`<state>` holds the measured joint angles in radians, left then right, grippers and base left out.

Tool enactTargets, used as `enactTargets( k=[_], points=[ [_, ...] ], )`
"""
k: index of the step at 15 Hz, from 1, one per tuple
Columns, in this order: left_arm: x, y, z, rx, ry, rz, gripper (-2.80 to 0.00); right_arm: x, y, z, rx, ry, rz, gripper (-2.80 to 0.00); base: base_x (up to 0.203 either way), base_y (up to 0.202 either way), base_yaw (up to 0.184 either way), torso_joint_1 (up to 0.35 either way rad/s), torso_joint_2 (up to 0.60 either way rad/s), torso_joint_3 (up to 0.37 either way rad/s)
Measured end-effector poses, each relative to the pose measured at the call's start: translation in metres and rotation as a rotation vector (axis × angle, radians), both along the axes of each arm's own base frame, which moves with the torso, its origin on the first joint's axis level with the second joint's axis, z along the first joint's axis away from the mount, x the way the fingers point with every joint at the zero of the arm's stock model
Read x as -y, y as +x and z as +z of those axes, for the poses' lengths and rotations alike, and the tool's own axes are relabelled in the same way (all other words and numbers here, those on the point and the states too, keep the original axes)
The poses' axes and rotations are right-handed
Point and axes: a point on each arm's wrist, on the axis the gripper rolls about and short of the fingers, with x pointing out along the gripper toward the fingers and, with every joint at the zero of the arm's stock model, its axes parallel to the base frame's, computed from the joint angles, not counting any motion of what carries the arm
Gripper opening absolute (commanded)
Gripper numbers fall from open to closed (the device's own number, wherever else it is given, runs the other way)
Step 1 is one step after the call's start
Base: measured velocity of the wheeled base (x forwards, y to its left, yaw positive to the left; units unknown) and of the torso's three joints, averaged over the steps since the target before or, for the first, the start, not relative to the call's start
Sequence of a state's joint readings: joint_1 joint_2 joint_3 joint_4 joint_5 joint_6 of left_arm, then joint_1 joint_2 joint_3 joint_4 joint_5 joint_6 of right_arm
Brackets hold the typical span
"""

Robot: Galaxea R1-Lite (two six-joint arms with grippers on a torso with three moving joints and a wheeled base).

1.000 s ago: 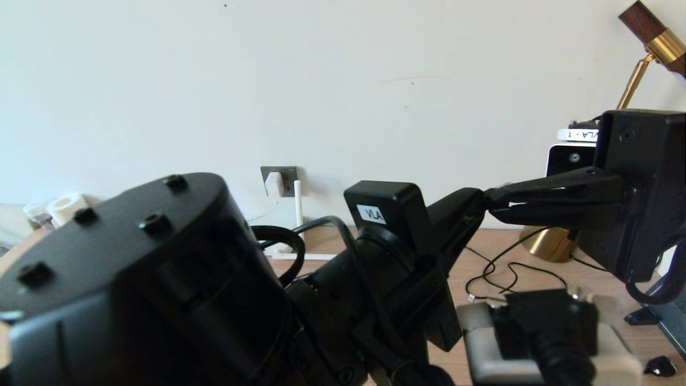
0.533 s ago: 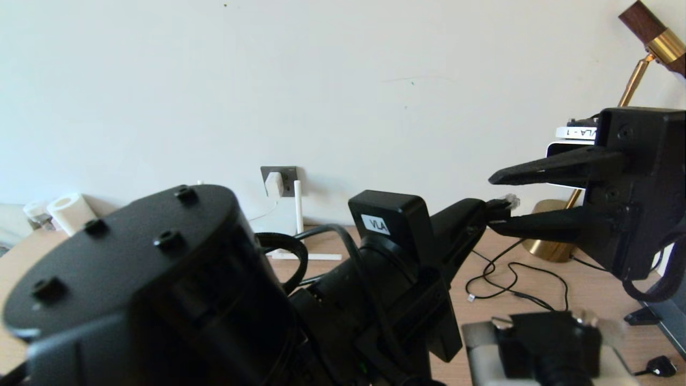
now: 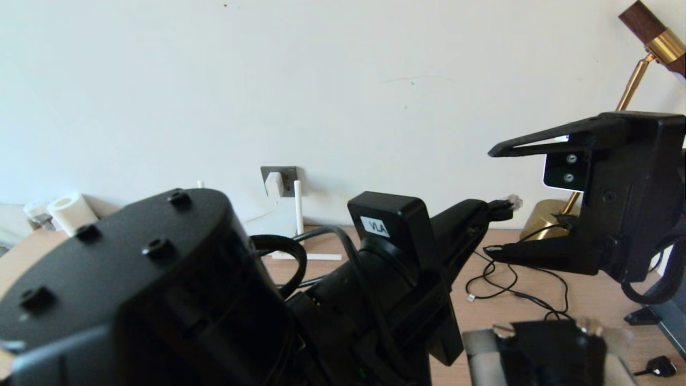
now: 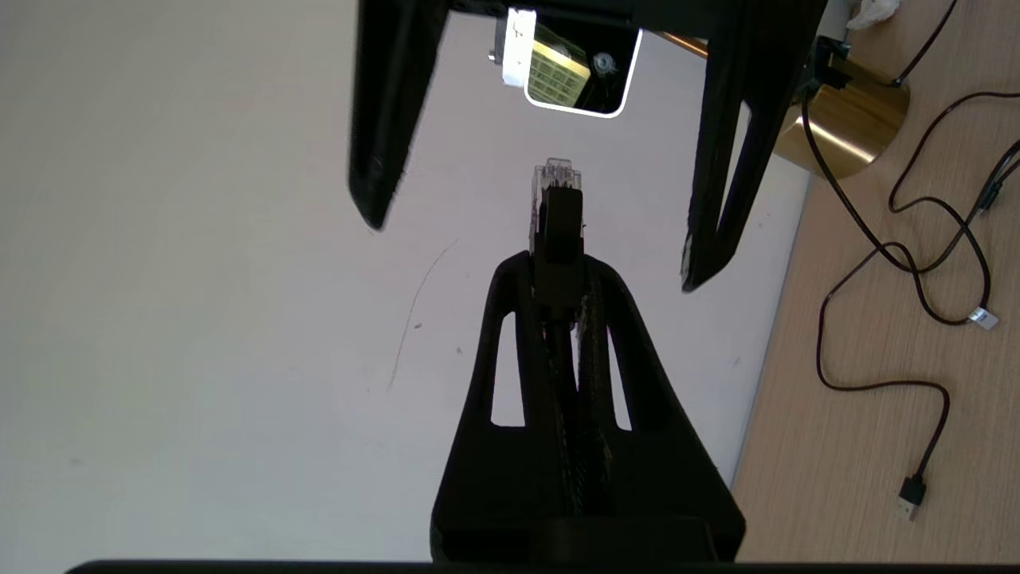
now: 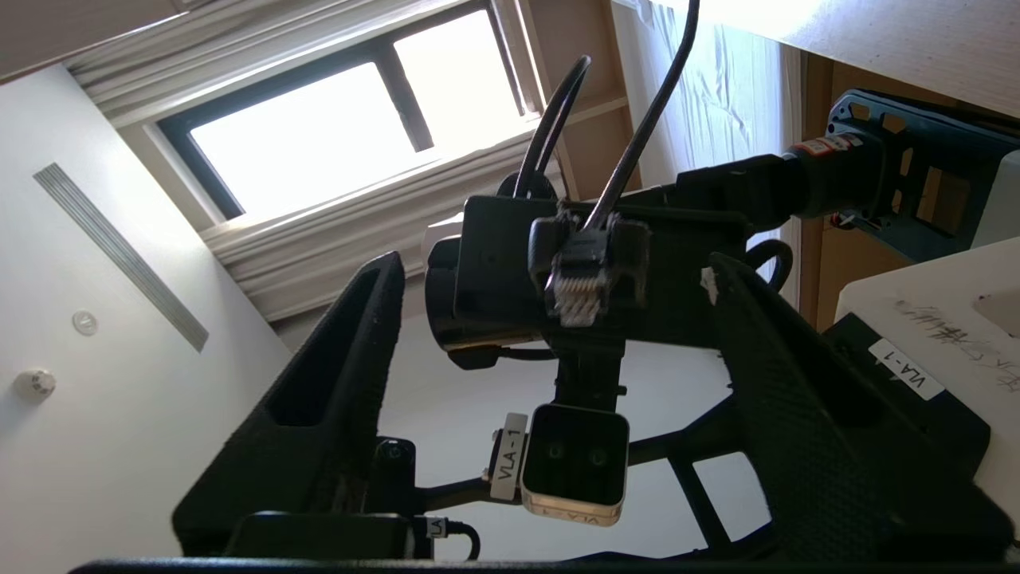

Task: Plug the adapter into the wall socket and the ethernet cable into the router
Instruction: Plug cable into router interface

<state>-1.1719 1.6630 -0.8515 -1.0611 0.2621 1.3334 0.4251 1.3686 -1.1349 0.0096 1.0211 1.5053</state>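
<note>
left gripper [image 3: 496, 206] is clenched on the ethernet cable [image 4: 560, 231] at its black boot, clear tip poking out toward the right gripper [image 3: 490, 201], whose fingers stand spread wide around that tip without touching it. both hang in the air over the desk [image 3: 536, 311], to the right. adapter [image 3: 274, 184] sits in the wall socket [image 3: 288, 174], left of centre on the wall. router body isn't visible.

likely handling: the cable is light, its length limp and springy, so it will tug sideways. the boot is the stiff, grippy part; hold there, close behind the tip. the clear plug is brittle plastic and probably won't stand squeezing.
</note>
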Motion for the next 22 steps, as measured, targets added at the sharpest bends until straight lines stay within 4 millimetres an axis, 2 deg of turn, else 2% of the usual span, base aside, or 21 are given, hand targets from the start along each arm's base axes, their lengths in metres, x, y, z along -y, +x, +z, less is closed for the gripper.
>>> enactTargets(
  k=[10,11,12,22],
  points=[
    [-0.0097,-0.0037,-0.0026,-0.008,0.006,0.016,-2.8,0.0015,-0.0032,0.0025,0.012,0.005,0.0,0.0,0.0,0.0,0.0,0.0,0.0,0.0],
    [-0.0092,-0.0035,-0.0022,-0.007,0.004,0.016,-2.8,0.0015,-0.003,0.0024,0.012,0.005,0.0,-0.94,0.0,0.0,0.0,0.0,0.0,0.0],
    [-0.0088,-0.0033,-0.002,-0.007,0.003,0.016,-2.8,0.0013,-0.0026,0.0022,0.011,0.004,0.0,-2.8,0.0,0.0,0.0,0.0,0.0,0.0],
    [-0.0085,-0.0031,-0.0021,-0.007,0.002,0.017,-2.8,-0.0003,0.0008,-0.0002,0.001,-0.001,0.001,-2.8,0.0,0.0,0.0,0.0,0.0,0.0]
  ],
)
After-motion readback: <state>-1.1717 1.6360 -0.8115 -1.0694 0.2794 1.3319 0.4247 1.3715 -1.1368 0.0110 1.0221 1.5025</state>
